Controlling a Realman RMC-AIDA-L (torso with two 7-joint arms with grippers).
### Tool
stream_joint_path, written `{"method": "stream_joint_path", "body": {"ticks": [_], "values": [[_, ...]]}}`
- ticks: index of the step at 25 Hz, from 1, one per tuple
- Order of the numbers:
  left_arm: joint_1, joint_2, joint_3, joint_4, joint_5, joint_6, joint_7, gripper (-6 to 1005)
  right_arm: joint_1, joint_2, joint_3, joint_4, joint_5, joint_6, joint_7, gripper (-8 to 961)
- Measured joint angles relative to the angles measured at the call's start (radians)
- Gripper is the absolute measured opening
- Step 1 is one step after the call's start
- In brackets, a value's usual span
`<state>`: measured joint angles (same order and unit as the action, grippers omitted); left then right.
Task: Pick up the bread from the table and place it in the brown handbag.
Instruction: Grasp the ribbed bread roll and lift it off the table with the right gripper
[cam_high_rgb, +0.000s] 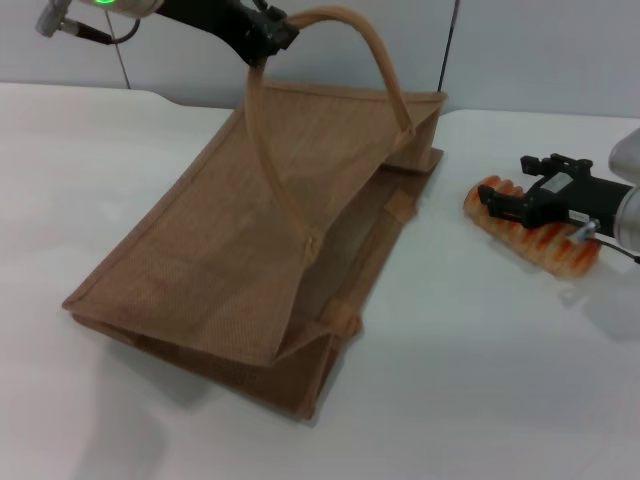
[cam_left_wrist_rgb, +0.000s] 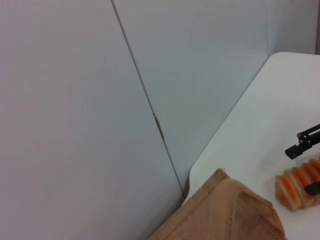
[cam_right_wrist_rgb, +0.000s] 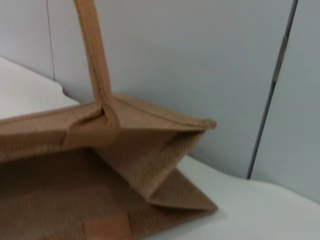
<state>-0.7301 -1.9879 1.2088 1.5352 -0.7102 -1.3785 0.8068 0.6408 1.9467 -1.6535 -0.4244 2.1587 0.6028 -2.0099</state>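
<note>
Head view: left gripper (cam_high_rgb: 262, 35) fingers pinch woven handbag (cam_high_rgb: 250, 260) handle; right gripper (cam_high_rgb: 512, 203) fingers hover above ribbed bread (cam_high_rgb: 545, 248), wide.

The left gripper (cam_high_rgb: 262, 35) is gripping a looped handle (cam_high_rgb: 335, 20) of the brown handbag (cam_high_rgb: 250, 250), lifting its upper side open. At right, the right gripper (cam_high_rgb: 510, 203) is hovering above the bread (cam_high_rgb: 535, 240), which is lying on the white table (cam_high_rgb: 480, 380).

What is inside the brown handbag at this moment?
The brown handbag is held open by its handle in the left pincer. Only woven lining shows inside; deeper parts are hidden. The bread is on the table, below the right pincer's fingers.
</note>
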Motion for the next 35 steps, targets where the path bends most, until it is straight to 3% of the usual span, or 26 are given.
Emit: {"method": "stream_joint_path", "body": {"ticks": [5,8,9,10,13,17,21,35], "values": [[-0.006,0.0,0.001,0.004,0.0,-0.021,0.0,121,-0.011,-0.019,0.053,-0.052,-0.247,0.019,0.192,781],[-0.007,0.0,0.001,0.009,0.0,-0.023,0.0,121,-0.045,-0.019,0.119,-0.126,-0.419,0.055,0.294,781],[-0.009,0.0,0.001,0.012,0.0,-0.024,0.0,121,-0.085,-0.011,0.179,-0.208,-0.558,0.077,0.373,781],[-0.009,0.0,0.001,0.018,0.0,-0.026,0.0,121,-0.085,-0.011,0.179,-0.208,-0.558,0.077,0.373,781],[-0.012,0.0,0.0,0.046,0.0,-0.035,-0.001,121,-0.137,0.017,0.264,-0.339,-0.762,0.127,0.497,781],[-0.018,0.002,-0.001,0.06,0.0,-0.038,-0.013,120,-0.17,0.074,0.384,-0.475,-1.002,0.201,0.597,781],[-0.033,0.002,0.0,0.059,0.0,-0.048,-0.018,120,-0.15,0.077,0.399,-0.47,-1.073,0.265,0.655,782],[-0.036,0.0,0.002,0.063,0.003,-0.07,-0.02,120,-0.11,0.077,0.409,-0.396,-1.147,0.264,0.664,782]]}}
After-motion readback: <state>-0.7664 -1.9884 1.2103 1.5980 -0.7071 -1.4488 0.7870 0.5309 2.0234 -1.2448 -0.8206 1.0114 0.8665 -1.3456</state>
